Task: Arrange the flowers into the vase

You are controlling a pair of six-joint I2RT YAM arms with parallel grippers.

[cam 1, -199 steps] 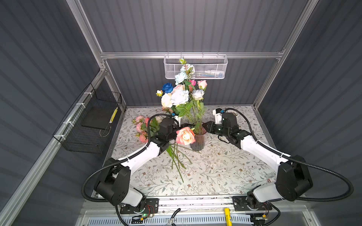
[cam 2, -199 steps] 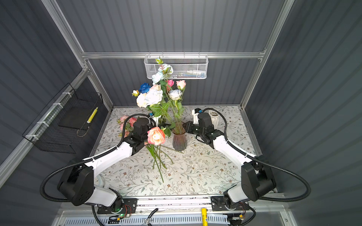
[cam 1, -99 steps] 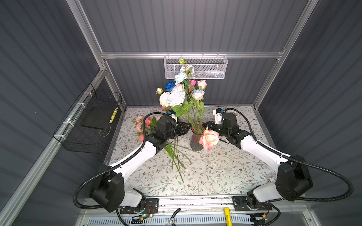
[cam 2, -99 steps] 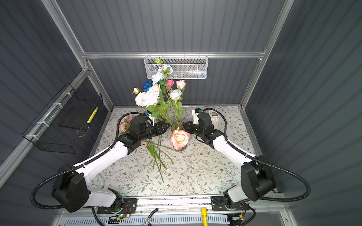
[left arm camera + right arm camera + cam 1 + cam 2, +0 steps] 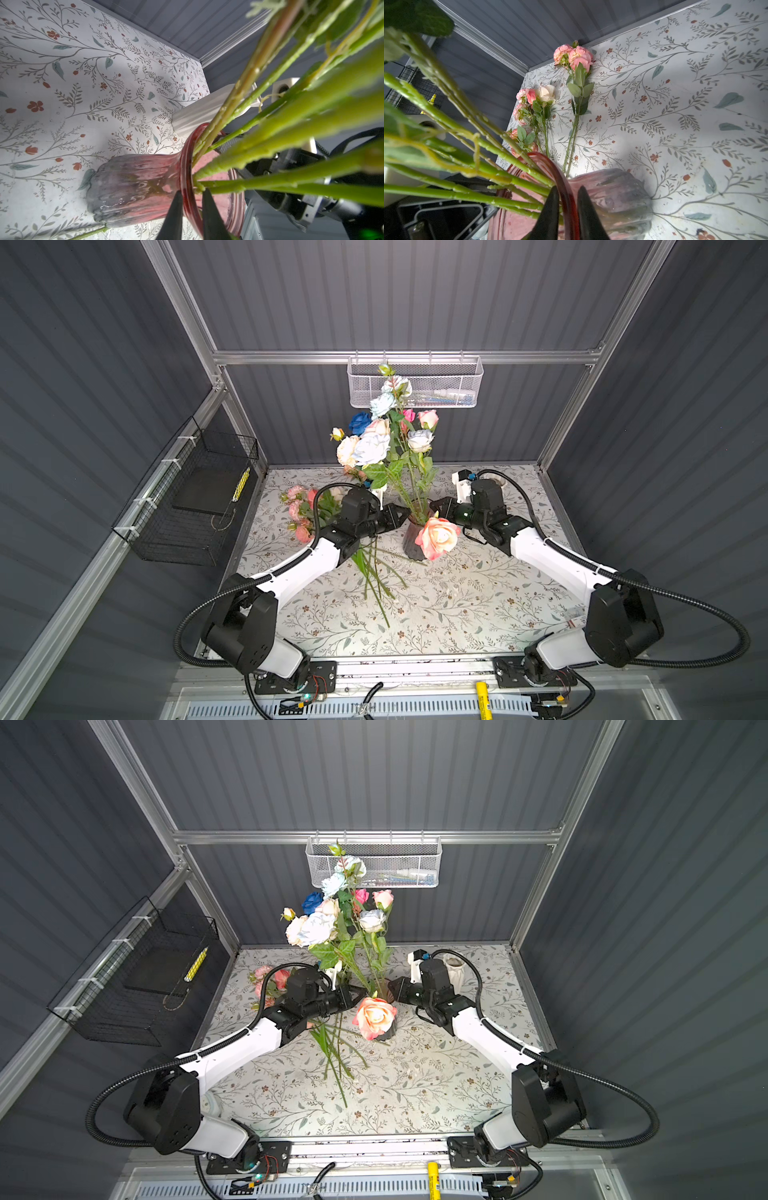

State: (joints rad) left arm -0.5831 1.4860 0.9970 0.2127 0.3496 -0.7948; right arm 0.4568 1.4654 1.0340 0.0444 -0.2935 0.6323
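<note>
The left gripper [image 5: 192,199] had its two dark fingers [image 5: 176,216] drawn close together astride the red rim of the glass vase [image 5: 135,182], one finger outside the lip and one inside, pinching it. From the opposite side, the right gripper [image 5: 566,199] held the same rim the same way, its fingers [image 5: 548,212] narrowed onto the glass. Most of the flowers [image 5: 374,448] stood in the vase, their green stems passing down between the two sets of fingertips and their heads rising high above them. A peach rose [image 5: 436,537] hung against the vase, just beside the right gripper's fingertips. Well beyond the right fingertips, behind the left gripper, loose flowers [image 5: 579,56] lay flat on the patterned table [image 5: 457,605].
</note>
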